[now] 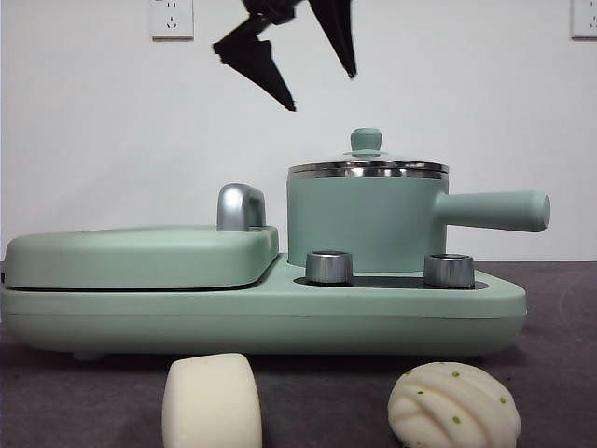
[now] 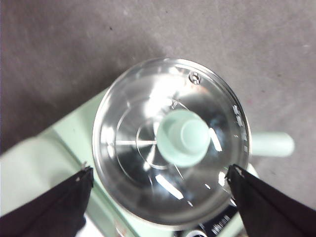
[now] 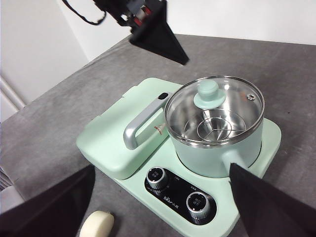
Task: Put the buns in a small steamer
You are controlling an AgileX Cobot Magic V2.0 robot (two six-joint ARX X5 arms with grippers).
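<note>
The small steamer (image 1: pixel 364 222) stands on the right half of the mint-green cooker, its glass lid (image 2: pixel 138 113) on and its green knob (image 1: pixel 366 140) on top; it also shows in the right wrist view (image 3: pixel 217 133). My left gripper (image 1: pixel 323 91) hangs open above the lid, its jaws wide, both tips up and left of the knob (image 2: pixel 183 137). The smooth cream roll (image 1: pixel 212 403) and the ridged bun with green specks (image 1: pixel 454 407) lie on the table in front of the cooker. My right gripper (image 3: pixel 162 169) is open, held high and back from the cooker. The roll (image 3: pixel 97 224) lies near it.
The flat griddle lid (image 1: pixel 140 257) with a chrome handle (image 1: pixel 241 207) covers the cooker's left half. Two steel dials (image 1: pixel 328 267) sit on the front panel. The steamer's long handle (image 1: pixel 494 210) sticks out to the right. The table is dark grey cloth.
</note>
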